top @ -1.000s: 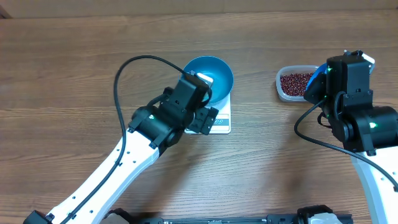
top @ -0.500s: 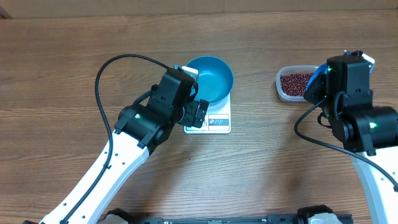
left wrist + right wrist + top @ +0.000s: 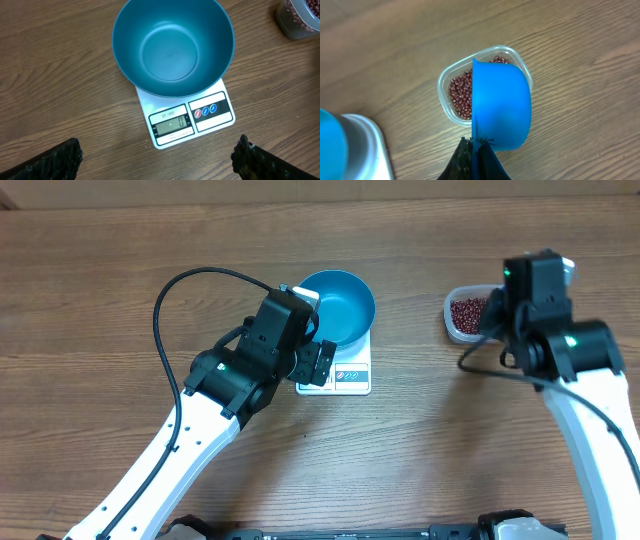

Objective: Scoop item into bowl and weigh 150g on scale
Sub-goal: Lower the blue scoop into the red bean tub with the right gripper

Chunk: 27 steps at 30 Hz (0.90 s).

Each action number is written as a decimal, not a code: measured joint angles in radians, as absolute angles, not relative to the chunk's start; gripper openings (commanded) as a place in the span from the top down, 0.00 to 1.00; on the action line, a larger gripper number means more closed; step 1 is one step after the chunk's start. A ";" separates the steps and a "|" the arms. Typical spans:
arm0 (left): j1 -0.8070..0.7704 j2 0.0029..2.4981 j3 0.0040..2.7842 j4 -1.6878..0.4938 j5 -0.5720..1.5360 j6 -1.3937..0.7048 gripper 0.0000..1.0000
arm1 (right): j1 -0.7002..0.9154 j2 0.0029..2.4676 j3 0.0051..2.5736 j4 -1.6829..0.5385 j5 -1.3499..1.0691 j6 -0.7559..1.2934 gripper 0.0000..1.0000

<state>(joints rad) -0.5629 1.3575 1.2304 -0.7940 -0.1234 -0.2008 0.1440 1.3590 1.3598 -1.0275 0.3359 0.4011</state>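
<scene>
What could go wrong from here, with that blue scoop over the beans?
The scoop is pinched only at one end by the right gripper; it could twist when dug into the beans. Beans may spill crossing from the tub to the bowl. The bowl overhangs the scale, and the open left gripper hovers near; a bump could shift it.

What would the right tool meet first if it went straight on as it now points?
Most likely the beans in the clear tub: the blue scoop held by the right tool hangs in front of them, though depth is unclear.
</scene>
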 measured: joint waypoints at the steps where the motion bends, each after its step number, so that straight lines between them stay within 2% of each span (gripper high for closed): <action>1: -0.563 1.357 1.230 -0.796 -0.123 -0.202 0.00 | 0.144 1.382 1.369 -1.026 0.336 0.383 0.96; 14: -0.563 1.357 1.230 -0.799 -0.123 -0.200 0.01 | 0.144 1.623 1.509 -1.037 0.458 0.078 0.96; 27: -0.563 1.357 1.230 -0.797 -0.123 -0.177 0.00 | 0.144 1.739 1.509 -1.032 0.498 0.026 0.96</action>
